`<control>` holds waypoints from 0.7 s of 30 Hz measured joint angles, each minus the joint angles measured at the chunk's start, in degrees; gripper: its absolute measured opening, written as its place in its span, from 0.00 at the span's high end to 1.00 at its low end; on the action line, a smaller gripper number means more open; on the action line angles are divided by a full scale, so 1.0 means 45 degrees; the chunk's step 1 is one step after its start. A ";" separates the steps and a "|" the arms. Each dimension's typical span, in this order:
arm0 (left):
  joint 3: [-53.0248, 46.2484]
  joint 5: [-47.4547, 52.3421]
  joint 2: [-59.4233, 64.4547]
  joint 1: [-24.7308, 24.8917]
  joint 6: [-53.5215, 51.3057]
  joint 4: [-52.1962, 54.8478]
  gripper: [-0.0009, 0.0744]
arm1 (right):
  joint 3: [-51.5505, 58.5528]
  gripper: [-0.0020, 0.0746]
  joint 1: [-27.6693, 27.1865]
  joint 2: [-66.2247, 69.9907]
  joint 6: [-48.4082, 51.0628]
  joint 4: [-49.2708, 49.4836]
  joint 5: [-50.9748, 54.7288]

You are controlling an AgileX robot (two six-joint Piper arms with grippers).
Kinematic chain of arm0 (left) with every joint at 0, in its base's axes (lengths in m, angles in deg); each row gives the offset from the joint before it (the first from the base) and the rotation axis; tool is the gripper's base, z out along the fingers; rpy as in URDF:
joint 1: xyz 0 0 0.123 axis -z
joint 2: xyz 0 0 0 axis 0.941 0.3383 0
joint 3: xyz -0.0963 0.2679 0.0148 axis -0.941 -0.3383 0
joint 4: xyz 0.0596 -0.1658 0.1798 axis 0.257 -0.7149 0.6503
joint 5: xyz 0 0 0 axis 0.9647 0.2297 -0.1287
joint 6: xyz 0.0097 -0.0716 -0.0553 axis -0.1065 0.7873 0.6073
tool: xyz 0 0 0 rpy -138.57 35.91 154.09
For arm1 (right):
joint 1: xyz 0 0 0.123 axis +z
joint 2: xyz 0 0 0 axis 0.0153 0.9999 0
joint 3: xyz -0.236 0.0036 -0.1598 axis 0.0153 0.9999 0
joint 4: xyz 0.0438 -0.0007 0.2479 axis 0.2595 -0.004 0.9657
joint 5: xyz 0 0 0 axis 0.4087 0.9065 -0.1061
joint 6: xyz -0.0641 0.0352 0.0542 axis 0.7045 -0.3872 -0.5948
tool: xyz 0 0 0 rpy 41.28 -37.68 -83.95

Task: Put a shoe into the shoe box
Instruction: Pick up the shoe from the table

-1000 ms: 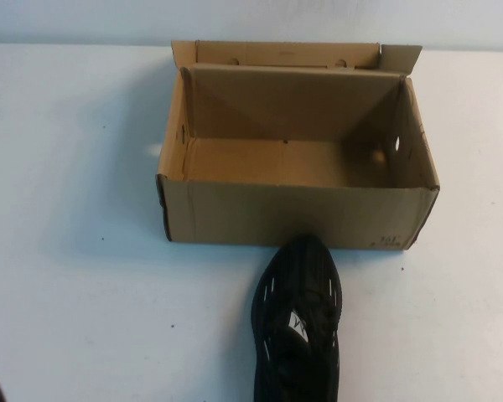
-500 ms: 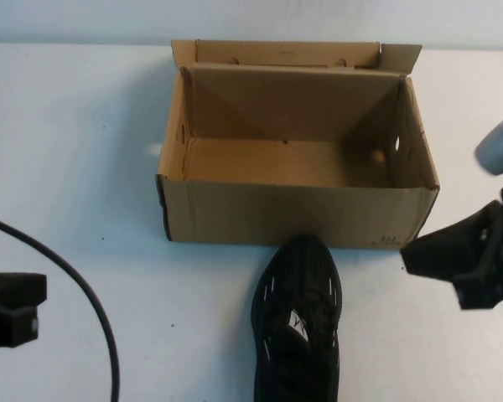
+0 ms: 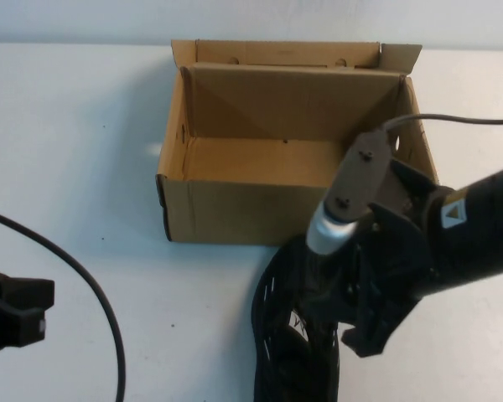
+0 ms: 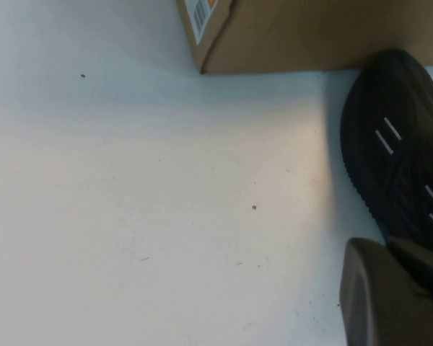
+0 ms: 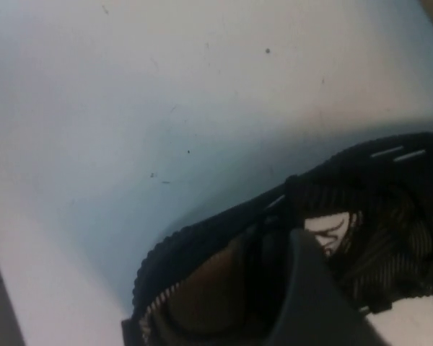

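Shoe box (image 3: 295, 201) sits open on white worktop (image 3: 84, 126), flap lid up at far side, inside bare. Shoe (image 3: 278, 335), black with white dashes, lies on worktop just outside box's near wall, toe pointing at that wall. Right gripper (image 3: 352, 322) hangs over shoe's laces and collar; one finger (image 5: 310, 303) sits over the shoe's opening; it is parted; whether still opening, cannot tell. Left gripper (image 3: 12, 314) well above worktop, well apart from box toward the near-left, clenched on nothing; black cable (image 3: 101, 301) loops beside it.
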 joint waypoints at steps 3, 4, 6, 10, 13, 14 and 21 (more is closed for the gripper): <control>0.0000 0.0010 0.0000 0.0000 0.0000 0.0000 0.99 | -0.0909 0.52 0.0390 0.0900 -0.0079 -0.0498 0.0241; 0.0000 0.0032 0.0000 0.0000 0.0000 0.0000 0.99 | -0.1152 0.52 0.0521 0.1141 -0.0110 -0.0682 0.0367; 0.0000 0.0032 0.0000 0.0000 0.0000 0.0023 0.99 | -0.1691 0.51 0.0921 0.1729 -0.0242 -0.1299 0.0579; 0.0000 0.0032 0.0000 0.0000 0.0000 0.0023 0.99 | -0.2016 0.48 0.1850 0.2691 -0.1208 -0.2945 0.0872; 0.0000 0.0032 0.0000 0.0000 0.0000 0.0023 0.99 | -0.2016 0.43 0.2363 0.3207 -0.2163 -0.4068 0.1247; 0.0000 0.0032 0.0000 0.0000 0.0000 0.0023 0.99 | -0.2016 0.41 0.2450 0.3304 -0.2396 -0.4327 0.1344; 0.0000 0.0032 0.0000 0.0000 0.0000 0.0042 0.99 | -0.2016 0.39 0.2508 0.3680 -0.2806 -0.4789 0.1306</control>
